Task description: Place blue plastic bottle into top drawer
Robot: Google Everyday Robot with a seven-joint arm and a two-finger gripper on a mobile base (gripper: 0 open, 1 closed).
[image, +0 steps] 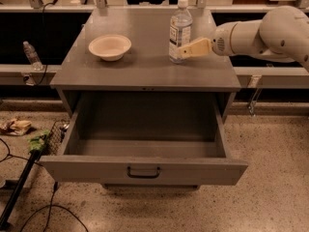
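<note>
I have the claw (186, 51) over the right half of the desk (145, 74), coming in from the right edge, its tip at the lower part of the blue plastic bottle (180, 30). The claw is spread, but I cannot tell whether it touches the bottle.

The bottle stands upright, right of the desk's middle and nearer the right edge than the left. It is well apart from the bowl (110, 46) on the left half. The top drawer (193, 170) is pulled out below the front edge, and I see nothing in it.

The step in hand, as I judge it, is the grasp. I would take the bottle low on its body, level and square, since a tall, light bottle tips easily if nudged. After that I would lift it clear of the desk, carry it forward past the front edge and lower it into the drawer's middle.
</note>
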